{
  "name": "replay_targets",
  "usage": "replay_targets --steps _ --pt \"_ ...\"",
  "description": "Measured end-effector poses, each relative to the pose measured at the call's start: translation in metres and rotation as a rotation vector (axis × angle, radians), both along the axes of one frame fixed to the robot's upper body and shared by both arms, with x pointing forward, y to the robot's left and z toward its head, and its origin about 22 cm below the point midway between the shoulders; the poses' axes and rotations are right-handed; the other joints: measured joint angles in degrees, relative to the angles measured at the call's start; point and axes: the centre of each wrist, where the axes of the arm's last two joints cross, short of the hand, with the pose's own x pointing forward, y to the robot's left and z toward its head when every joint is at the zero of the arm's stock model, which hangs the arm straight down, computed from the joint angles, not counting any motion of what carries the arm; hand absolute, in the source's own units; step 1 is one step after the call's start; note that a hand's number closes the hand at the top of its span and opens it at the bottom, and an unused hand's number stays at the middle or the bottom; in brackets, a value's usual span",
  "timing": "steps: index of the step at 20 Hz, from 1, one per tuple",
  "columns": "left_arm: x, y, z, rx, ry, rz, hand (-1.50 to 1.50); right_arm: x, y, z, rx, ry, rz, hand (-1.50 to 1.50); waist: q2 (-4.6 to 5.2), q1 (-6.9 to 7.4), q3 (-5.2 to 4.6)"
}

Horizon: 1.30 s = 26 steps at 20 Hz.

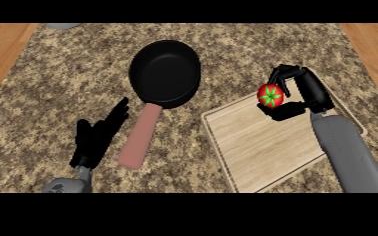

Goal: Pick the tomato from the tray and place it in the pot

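A red tomato (270, 95) with a green stem star sits in my right hand (299, 92), whose fingers and thumb curl round it over the far part of the wooden tray (251, 145). Whether the tomato touches the tray I cannot tell. The pot is a black pan (165, 72) with a pinkish handle (140, 137), lying on the counter left of the tray. My left hand (96, 137) rests open at the lower left, fingers straight and pointing up toward the pan's handle, holding nothing.
The speckled stone counter (66, 80) has wooden borders at its left edge (13, 42) and right edge (363, 40). A grey object (63, 26) peeks in at the top left. The tray's raised rim runs well clear of the pan's handle.
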Motion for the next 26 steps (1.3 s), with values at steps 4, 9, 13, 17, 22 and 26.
replay_targets --steps 4,9,13,17,22,26 --pt "0.0 0.006 -0.001 0.001 0.004 -0.005 0.0 0.006 0.022 0.04 -0.066 -0.066 -0.01 1.5 0.01 0.04 0.0" --pt "0.006 0.009 0.005 0.002 -0.006 -0.006 0.0 0.013 0.059 0.092 -0.149 -0.097 -0.024 1.5 0.04 0.25 -0.02" --pt "0.004 0.004 0.004 0.001 -0.007 -0.009 0.0 0.02 0.094 0.126 -0.212 -0.104 -0.029 1.5 0.12 0.55 0.01" --pt "0.008 0.0 0.006 0.001 -0.008 -0.01 0.0 0.03 0.134 0.15 -0.29 -0.092 -0.016 1.5 0.21 0.93 0.0" --pt "0.006 -0.007 0.004 0.01 -0.01 -0.023 0.0 0.046 0.178 0.163 -0.405 -0.064 -0.001 1.5 0.4 1.41 0.0" --pt "0.011 -0.007 0.006 0.007 -0.009 -0.032 0.0 0.056 0.21 0.165 -0.491 -0.058 0.011 1.5 0.54 1.74 0.0"
